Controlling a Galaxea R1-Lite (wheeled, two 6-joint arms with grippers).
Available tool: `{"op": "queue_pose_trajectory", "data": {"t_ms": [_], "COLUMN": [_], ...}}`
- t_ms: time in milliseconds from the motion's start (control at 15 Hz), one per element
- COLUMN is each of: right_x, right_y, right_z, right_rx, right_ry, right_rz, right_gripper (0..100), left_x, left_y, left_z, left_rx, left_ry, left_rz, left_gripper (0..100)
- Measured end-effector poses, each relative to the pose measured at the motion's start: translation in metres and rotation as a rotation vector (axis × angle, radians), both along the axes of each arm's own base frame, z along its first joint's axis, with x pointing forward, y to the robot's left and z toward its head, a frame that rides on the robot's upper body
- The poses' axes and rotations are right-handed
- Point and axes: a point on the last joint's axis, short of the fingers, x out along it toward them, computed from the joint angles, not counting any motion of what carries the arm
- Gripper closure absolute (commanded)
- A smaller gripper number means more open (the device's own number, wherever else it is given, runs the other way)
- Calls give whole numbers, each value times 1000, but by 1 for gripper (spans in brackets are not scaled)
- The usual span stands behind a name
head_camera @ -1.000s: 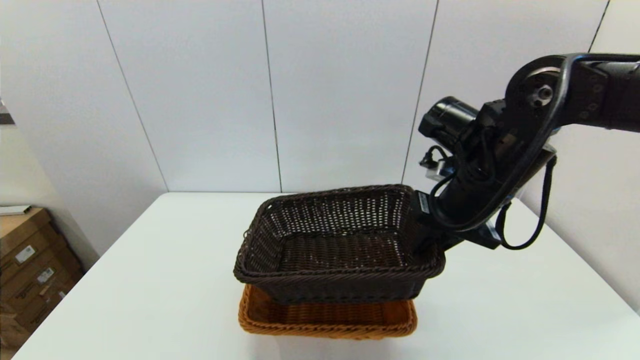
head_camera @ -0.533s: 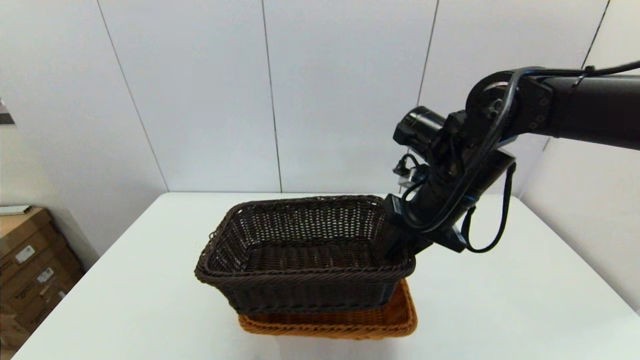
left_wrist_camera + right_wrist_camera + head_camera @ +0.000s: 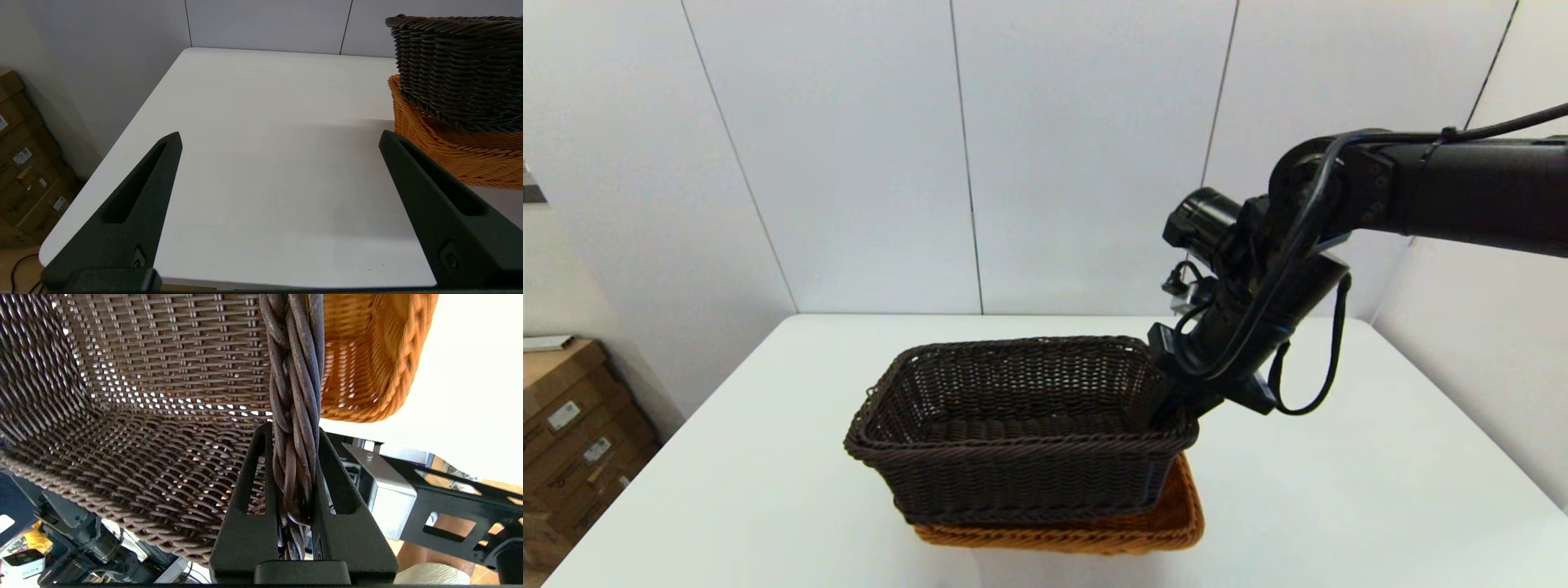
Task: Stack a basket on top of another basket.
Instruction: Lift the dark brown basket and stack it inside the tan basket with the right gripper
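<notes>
Since a second ago the dark basket (image 3: 1017,429) has travelled from a spot hanging high and to the right of the tan basket (image 3: 1172,523) to one lower and further left; over the last half second it has mostly sunk, and less of the tan interior shows beneath it now. It sits over the tan basket with its base above the tan rim, offset to the left, so the tan basket's right end and front edge stick out from under it. Whether its weight rests fully on the tan basket cannot be told, since the right gripper (image 3: 1176,400) is still clamped on it.

The right arm reaches in from the right, its forearm nearly level, the wrist bent downward and leftward toward the dark basket's right end. In the right wrist view the two fingers (image 3: 249,506) are closed on the braided rim (image 3: 294,396), one on each face of the wall, with the tan basket (image 3: 367,355) visible just beyond.

The left gripper (image 3: 280,141) hangs over the table's (image 3: 261,163) left near part, well apart from the baskets, its fingers spread wide and holding nothing. The tan basket stands on the table near its front edge.
</notes>
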Motion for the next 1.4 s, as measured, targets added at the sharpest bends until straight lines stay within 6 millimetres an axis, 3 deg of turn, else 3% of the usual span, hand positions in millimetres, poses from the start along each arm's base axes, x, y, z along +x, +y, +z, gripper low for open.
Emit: {"op": "queue_pose_trajectory", "data": {"t_ms": [467,667,1400], "right_x": [18,17,3], "right_y": [-13,-17,-31], "right_z": [-6,-7,22], "right_rx": [-6,-36,5], "right_ry": [-55,-67,-144], "right_rz": [-60,-76,-101], "right_gripper": [100,100,100], "left_x": [0,0,0], "left_y": [0,0,0], "left_z": [0,0,0], "left_rx": [1,2,2], "left_ry": [0,0,0], "left_rz": [0,0,0], "left_gripper": [0,0,0]}}
